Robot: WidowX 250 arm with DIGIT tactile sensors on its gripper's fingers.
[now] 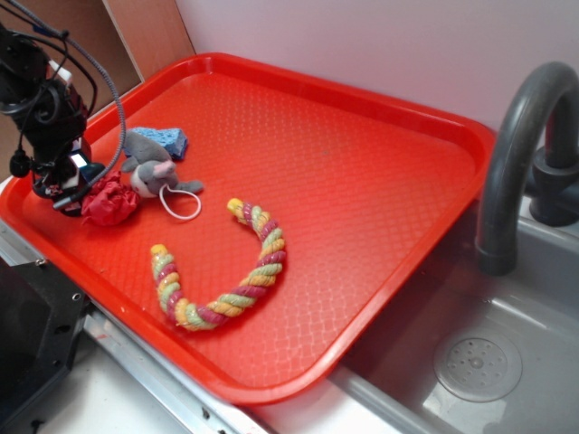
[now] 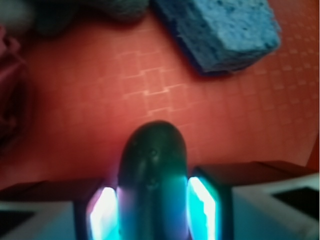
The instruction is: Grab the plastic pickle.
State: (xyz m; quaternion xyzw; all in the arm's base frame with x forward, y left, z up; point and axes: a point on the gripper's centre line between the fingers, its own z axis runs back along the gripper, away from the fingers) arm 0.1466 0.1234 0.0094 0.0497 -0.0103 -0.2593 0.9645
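Observation:
The plastic pickle [image 2: 154, 175], dark green and glossy with a rounded end, fills the gap between my two glowing fingers in the wrist view. Both pads press against its sides, so my gripper [image 2: 153, 210] is shut on it. In the exterior view the gripper [image 1: 56, 185] sits low at the tray's left edge, just left of the red cloth ball [image 1: 110, 201]; the pickle itself is hidden there behind the fingers and cables.
A red tray [image 1: 362, 163] holds a grey plush mouse [image 1: 149, 167], a blue sponge [image 1: 170, 140] [image 2: 225, 30] and a curved multicoloured rope toy [image 1: 231, 271]. A grey faucet [image 1: 520, 145] and sink [image 1: 479, 362] stand at the right.

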